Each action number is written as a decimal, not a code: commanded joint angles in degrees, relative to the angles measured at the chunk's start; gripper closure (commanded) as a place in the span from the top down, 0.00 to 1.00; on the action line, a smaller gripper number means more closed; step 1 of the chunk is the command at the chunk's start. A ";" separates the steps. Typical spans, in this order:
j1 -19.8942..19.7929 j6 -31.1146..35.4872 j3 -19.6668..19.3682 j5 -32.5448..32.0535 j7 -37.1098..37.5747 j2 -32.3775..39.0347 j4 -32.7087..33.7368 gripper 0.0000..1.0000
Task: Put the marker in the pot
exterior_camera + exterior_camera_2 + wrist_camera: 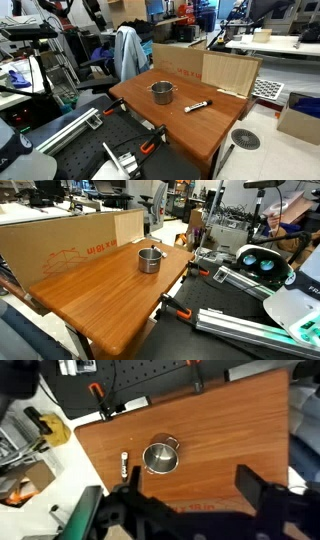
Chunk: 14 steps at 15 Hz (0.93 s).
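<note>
A cluttered lab workshop surrounds a wooden table [230,420], seen from high above in the wrist view. There the steel pot [160,457] stands upright near the middle, and the marker [124,464] lies flat on the wood at its 9 o'clock, close beside it but apart. The gripper [187,478] hangs well above both, its dark fingers [250,485] spread wide with nothing between them. The likeliest trouble is the grasp: the marker is slim and round, so fingers closing off-centre or meeting the wood first could roll it away. The table's edge lies not far off at the marker's 9 o'clock, with clutter beyond it. With the pot so near, the finger on that side could bump it and shift the target. At release, a marker let go tilted or from too high could strike the rim and bounce out. Room looks generous overhead and over the bare wood at 3 o'clock of the pot; in an exterior view a cardboard box [230,72] walls the far edge, and in the wrist view orange clamps [98,392] bite the edge at 12 o'clock
</note>
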 commanded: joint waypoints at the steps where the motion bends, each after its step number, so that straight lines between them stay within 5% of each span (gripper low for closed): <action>1: 1.92 -0.18 -1.76 -1.30 1.05 0.59 0.09 1.00; 14: 1.40 1.07 -1.42 -2.06 2.16 0.11 -0.38 1.00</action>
